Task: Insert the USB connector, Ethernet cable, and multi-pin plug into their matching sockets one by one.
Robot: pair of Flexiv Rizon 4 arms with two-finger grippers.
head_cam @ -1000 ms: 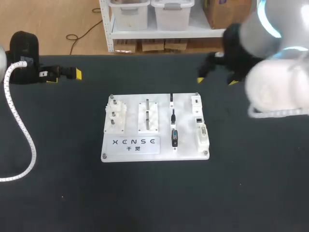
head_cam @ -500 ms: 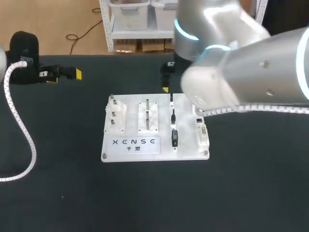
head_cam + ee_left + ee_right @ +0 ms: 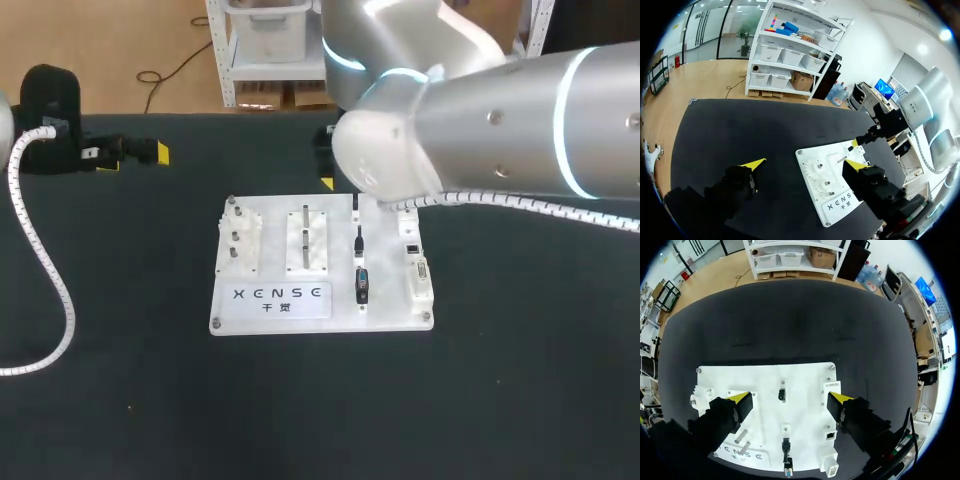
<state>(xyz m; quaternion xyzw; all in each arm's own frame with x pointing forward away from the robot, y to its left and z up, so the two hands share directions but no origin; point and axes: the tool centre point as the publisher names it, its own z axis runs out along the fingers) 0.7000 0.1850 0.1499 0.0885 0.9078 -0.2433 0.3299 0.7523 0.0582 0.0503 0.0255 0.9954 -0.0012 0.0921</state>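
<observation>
board (image 3: 275, 255) at table (image 3: 520, 400) centre | right jaws spread over board's far edge | left jaws spread, far-left table corner

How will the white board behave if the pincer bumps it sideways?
It probably slides rather than tips: the white board lies flat and wide on the black table, and no clamp shows. It is likely stiff, since it looks like a rigid plate with bolts at the corners. The right pincer hovers open above it.

Board (image 3: 390, 300) lies on table (image 3: 120, 390), ahead of right tool (image 3: 790, 399).
</observation>
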